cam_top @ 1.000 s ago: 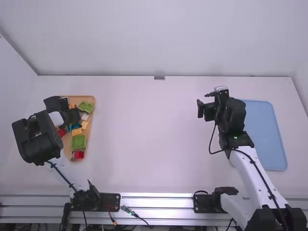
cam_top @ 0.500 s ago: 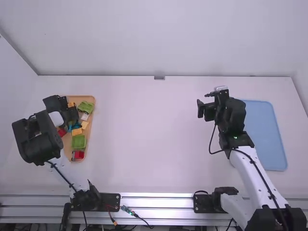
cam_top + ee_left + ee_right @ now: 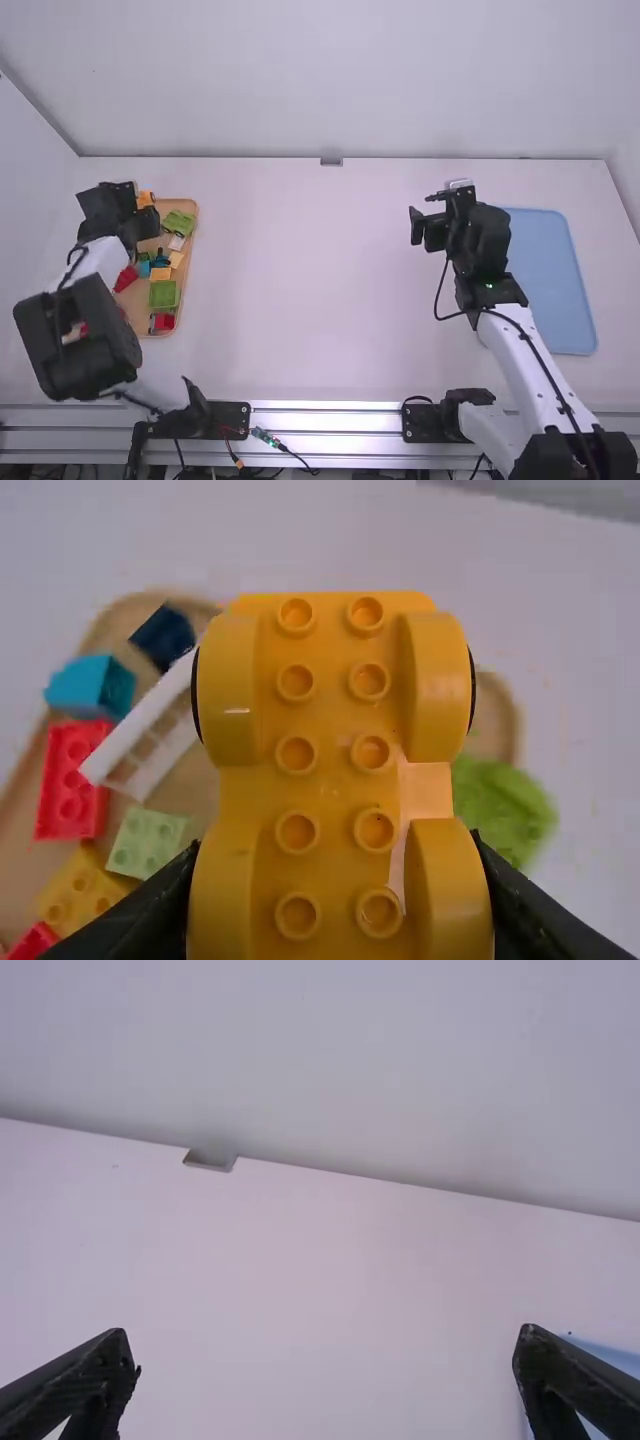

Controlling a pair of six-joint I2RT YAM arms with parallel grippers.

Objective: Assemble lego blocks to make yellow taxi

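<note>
Where assorted bricks (image 3: 163, 294) lie, tan tray (image 3: 138, 303)

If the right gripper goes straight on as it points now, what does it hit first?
Probably the bare white table, short of the back wall. I see no block ahead of the right gripper, but its tilt and height are unclear.
</note>
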